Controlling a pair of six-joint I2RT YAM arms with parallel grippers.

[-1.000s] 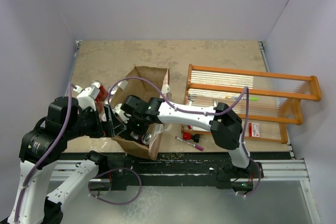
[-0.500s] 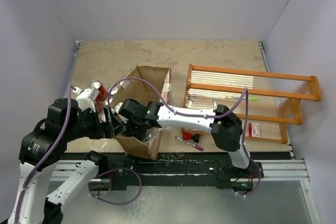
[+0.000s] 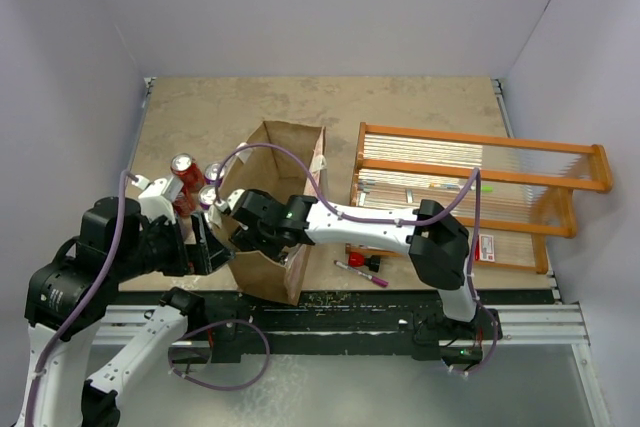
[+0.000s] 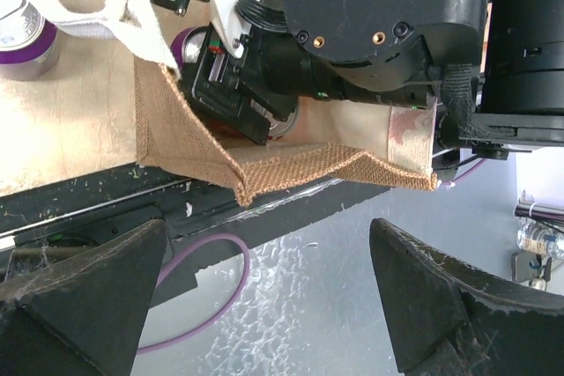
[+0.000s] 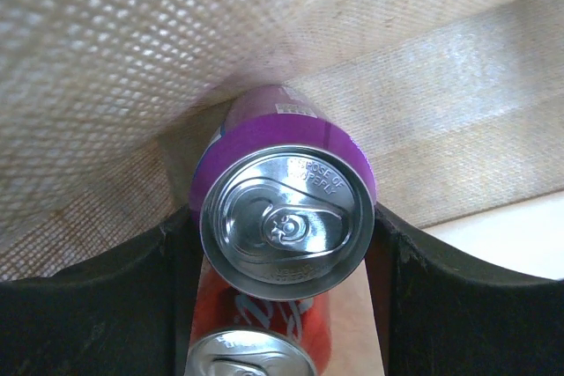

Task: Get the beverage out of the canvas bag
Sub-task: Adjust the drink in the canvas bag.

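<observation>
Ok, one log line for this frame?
right gripper: gripping purple can inside canvas bag | left gripper: open, empty | stage: can not yet out

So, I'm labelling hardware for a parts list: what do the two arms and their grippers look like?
Both the left arm and the right arm have white links joined by bulky black joint housings. A thin purple cable loops along each. The left gripper has broad, black, wedge-shaped fingers, scuffed and dusty; the right gripper has black fingers too.
</observation>
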